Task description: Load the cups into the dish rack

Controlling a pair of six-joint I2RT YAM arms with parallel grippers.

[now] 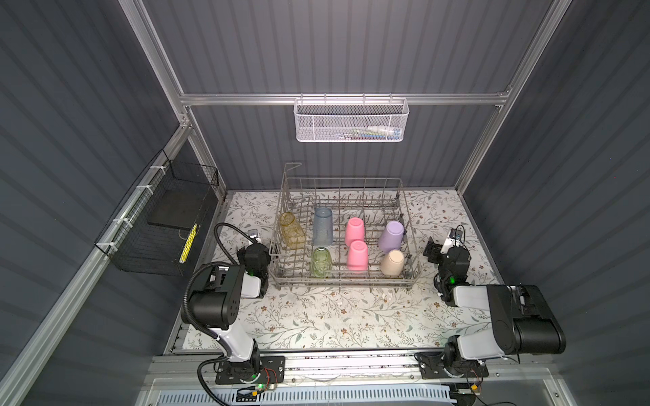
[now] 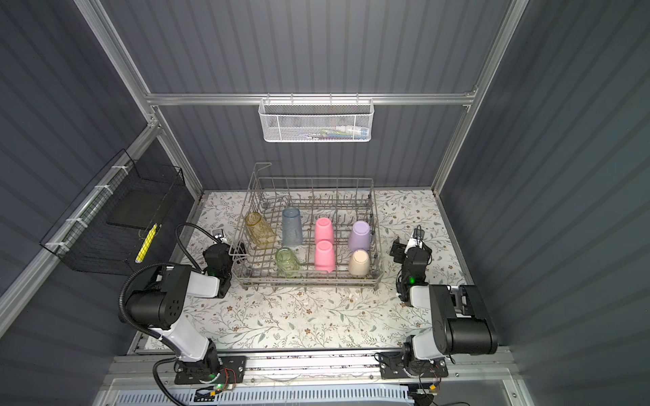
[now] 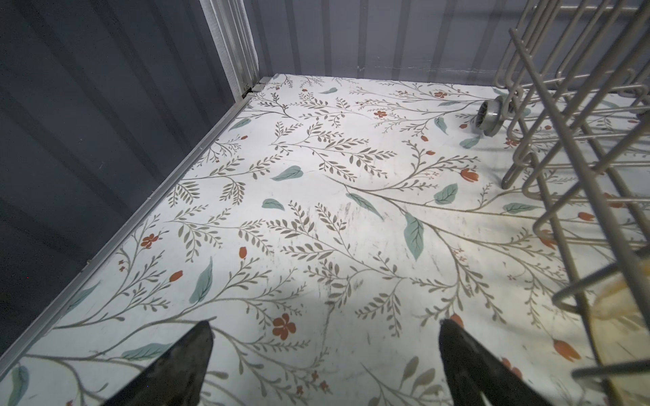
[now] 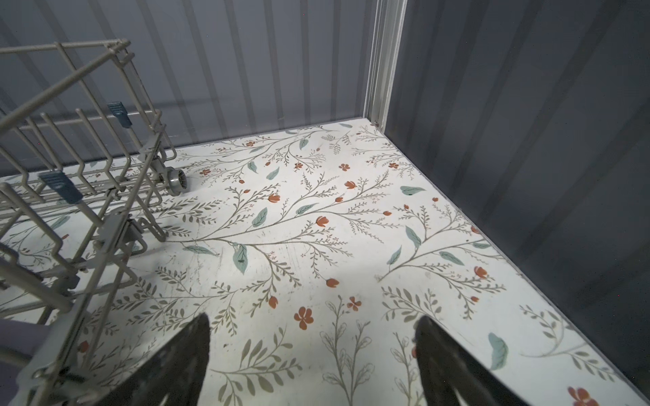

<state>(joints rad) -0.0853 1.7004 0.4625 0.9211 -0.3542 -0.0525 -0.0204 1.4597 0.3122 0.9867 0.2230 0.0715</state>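
Both top views: all seven cups sit in the dish rack; my left hand and right hand are spread wide, empty (looks done).

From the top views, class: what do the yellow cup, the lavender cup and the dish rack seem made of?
Yellow cup: clear glossy plastic or glass; rack wires show through it.
Lavender cup: opaque, probably plastic, matte; even colour.
Dish rack: grey wire, likely coated metal; thin bent rods, dull sheen.
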